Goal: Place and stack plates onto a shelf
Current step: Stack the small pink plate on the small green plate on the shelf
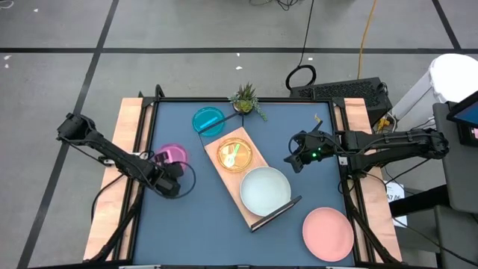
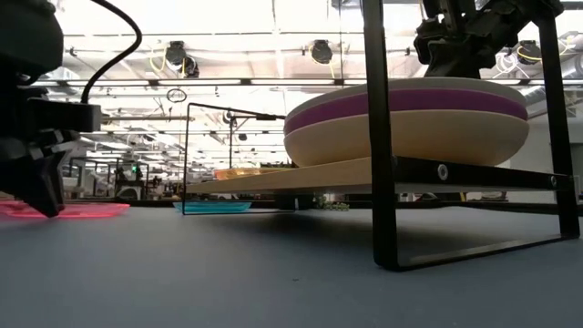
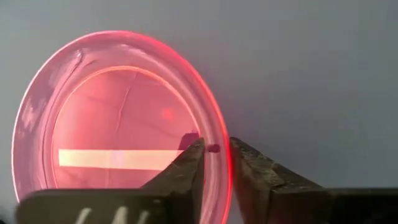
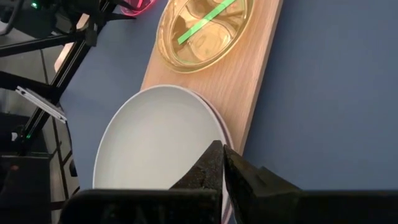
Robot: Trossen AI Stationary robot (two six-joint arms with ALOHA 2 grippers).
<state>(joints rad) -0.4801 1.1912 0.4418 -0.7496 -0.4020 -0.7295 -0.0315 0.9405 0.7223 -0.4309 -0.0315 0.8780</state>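
The magenta plate (image 1: 173,154) lies flat on the blue table at its left side. My left gripper (image 3: 216,152) stands at the plate's near rim, closing on it. The wooden shelf (image 1: 254,213) lies slantwise mid-table. It carries the orange plate (image 1: 235,155), with green showing inside it, and a stack topped by the pale blue-white plate (image 1: 265,189); purple and cream plates (image 2: 405,114) show under it. The cyan plate (image 1: 208,119) and salmon pink plate (image 1: 328,233) rest on the table. My right gripper (image 1: 293,161) hangs shut to the right of the shelf, touching nothing. My left gripper has the magenta plate's near rim (image 3: 222,186) between its two fingers, one finger (image 3: 189,168) inside the plate and one (image 3: 252,171) outside. The fingers point down from above. The plate (image 2: 64,209) lies flat on the table.
A small potted plant (image 1: 245,97) stands at the table's far edge, beside the cyan plate. The shelf's black wire frame (image 2: 383,137) rises at its ends. Wooden side rails (image 1: 127,149) border the table. Bare blue tabletop (image 1: 194,232) lies near the front left.
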